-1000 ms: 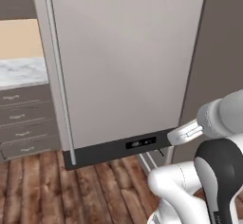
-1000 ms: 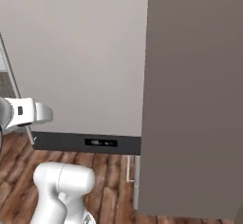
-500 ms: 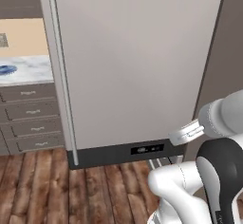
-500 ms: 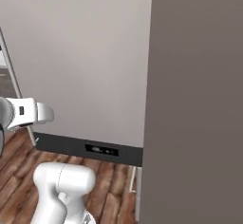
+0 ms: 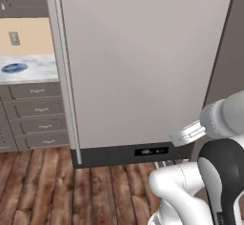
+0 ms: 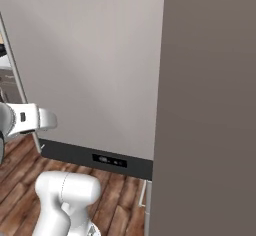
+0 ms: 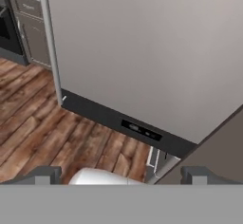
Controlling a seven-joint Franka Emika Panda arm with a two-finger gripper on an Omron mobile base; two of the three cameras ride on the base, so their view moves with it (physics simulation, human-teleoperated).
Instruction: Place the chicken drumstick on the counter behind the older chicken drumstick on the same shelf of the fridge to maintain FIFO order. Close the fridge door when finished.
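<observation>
The fridge door [image 5: 143,62] is a big silver-grey panel, standing open, with a slim vertical bar handle [image 5: 66,76] at its left edge. It hides the shelf and everything inside the fridge. A dark base strip [image 5: 133,152] runs under the door. To the left lies the white marble counter [image 5: 38,69] with a small blue dish [image 5: 14,67] on it. No drumstick can be made out there. My gripper [image 7: 121,174] is open, its fingertips [image 7: 47,173] far apart and holding nothing. It hangs low in front of the fridge door [image 7: 142,52].
Grey-brown drawers [image 5: 35,109] with silver pulls sit under the counter. A tall grey-brown panel [image 6: 210,105] stands close on the right of the fridge. Wooden floor [image 7: 57,133] spreads below. A dark oven front [image 7: 7,28] shows at the hand view's upper left.
The whole picture has slid to the right, so the camera has moved left. More of the counter and the blue dish have come into view. The arm keeps its pose.
</observation>
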